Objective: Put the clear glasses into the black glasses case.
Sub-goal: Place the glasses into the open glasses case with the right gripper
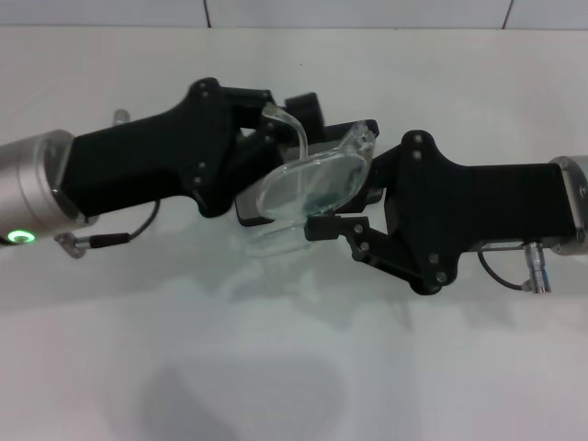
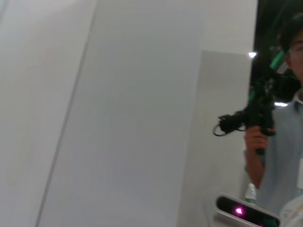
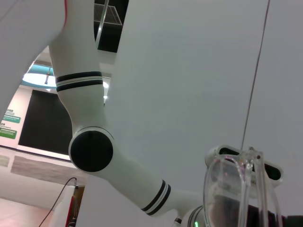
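Note:
The clear glasses (image 1: pixel 312 179) hang tilted in the middle of the head view, between the two arms, one curved arm sticking up toward the back. My right gripper (image 1: pixel 319 225) comes in from the right and is shut on their lower rim. The right wrist view shows the clear glasses (image 3: pixel 236 189) close up. Behind and under the lenses lies the black glasses case (image 1: pixel 250 209), mostly hidden by the glasses and the grippers. My left gripper (image 1: pixel 276 138) reaches in from the left and is high above the case, beside the glasses' curved arm.
The white glossy table (image 1: pixel 294 367) spreads under both arms, with a wall seam along the back. Cables loop under each wrist. In the left wrist view a person (image 2: pixel 279 118) stands holding a black device before a pale wall.

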You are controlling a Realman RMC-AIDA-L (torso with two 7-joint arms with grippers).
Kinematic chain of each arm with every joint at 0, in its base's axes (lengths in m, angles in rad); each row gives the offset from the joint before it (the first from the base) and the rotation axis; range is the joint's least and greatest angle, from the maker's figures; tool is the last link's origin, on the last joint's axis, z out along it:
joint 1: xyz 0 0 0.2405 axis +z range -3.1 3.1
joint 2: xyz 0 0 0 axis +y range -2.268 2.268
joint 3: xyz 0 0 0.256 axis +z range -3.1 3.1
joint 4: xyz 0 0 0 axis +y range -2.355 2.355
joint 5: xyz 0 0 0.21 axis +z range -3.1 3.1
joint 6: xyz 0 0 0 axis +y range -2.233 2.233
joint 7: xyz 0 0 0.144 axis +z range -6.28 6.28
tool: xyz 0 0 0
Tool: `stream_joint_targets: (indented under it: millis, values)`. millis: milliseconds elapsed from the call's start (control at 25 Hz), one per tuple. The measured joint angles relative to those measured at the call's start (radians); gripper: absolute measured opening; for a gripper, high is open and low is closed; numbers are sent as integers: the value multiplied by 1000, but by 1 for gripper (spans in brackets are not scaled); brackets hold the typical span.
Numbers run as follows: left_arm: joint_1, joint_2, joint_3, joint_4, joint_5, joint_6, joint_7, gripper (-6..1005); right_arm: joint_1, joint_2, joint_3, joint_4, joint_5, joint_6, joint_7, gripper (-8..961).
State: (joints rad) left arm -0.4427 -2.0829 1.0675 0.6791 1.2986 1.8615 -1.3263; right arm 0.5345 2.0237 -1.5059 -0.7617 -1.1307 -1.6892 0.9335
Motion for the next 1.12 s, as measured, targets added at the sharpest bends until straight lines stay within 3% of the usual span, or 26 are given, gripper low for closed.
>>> stream_joint_targets:
  millis: [200, 480, 760, 960, 1120]
  values:
    - [-5, -2, 50, 6, -4, 0, -2, 43, 1, 1, -1, 4, 5, 16, 11, 71]
    - [8, -3, 48, 26, -11, 20, -1, 44, -3, 1, -1, -2, 5, 14, 30, 71]
    - [56, -2, -91, 19, -28, 15, 0, 44, -15, -2, 0, -19, 5, -18, 31, 70]
    - [101, 17, -120, 23, -17, 15, -3, 44, -18, -6, 6, -28, -1, 20, 76, 71]
    - [145, 48, -121, 26, 10, 14, -26, 44, -2, -31, 12, -117, -83, 146, 250, 71]
